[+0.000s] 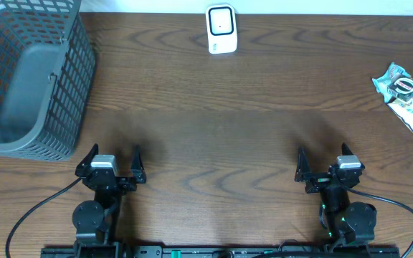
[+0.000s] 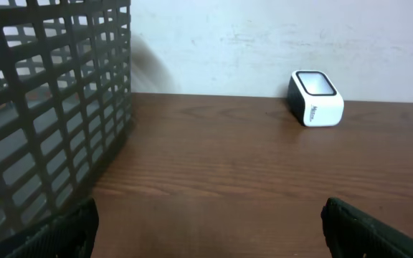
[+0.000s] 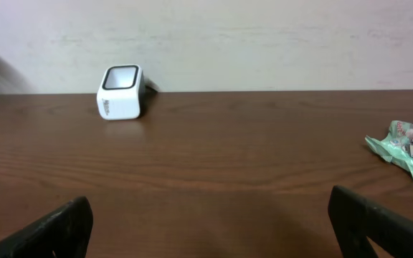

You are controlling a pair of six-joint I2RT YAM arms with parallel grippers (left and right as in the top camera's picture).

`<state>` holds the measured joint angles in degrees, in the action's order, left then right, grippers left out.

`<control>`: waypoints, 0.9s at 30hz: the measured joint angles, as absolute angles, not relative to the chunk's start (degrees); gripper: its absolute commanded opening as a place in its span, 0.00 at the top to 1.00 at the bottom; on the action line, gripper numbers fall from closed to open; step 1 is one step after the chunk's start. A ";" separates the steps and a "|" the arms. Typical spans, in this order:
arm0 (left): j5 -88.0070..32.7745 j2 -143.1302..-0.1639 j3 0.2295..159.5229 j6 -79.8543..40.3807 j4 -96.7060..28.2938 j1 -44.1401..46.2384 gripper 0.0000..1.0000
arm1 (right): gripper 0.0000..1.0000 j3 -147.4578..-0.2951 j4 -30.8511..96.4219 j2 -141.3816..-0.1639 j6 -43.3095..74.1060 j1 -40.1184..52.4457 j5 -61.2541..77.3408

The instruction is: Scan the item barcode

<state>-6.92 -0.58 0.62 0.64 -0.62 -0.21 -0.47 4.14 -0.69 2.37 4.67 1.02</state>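
You have the packet (image 1: 406, 94) lying on the table (image 1: 214, 129), far right of the scanner (image 1: 221, 29) and slightly nearer the arms. Well in front of the scanner, your right claw (image 1: 323, 153) and left claw (image 1: 115, 151) both stand spread wide, gripping nothing. The basket (image 1: 27, 79) sits far left of the scanner

Even, soft indoor light, faint shadows on the table (image 1: 214, 122), sharp overhead view, wrist foregrounds blurred
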 measured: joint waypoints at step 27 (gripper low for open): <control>-6.09 -0.58 0.69 1.58 -0.93 -0.21 0.02 | 0.01 -0.47 4.14 -0.69 2.37 4.67 1.02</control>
<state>-6.09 -0.58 0.69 1.58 -0.93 -0.21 -0.47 4.14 -0.69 2.37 4.67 1.02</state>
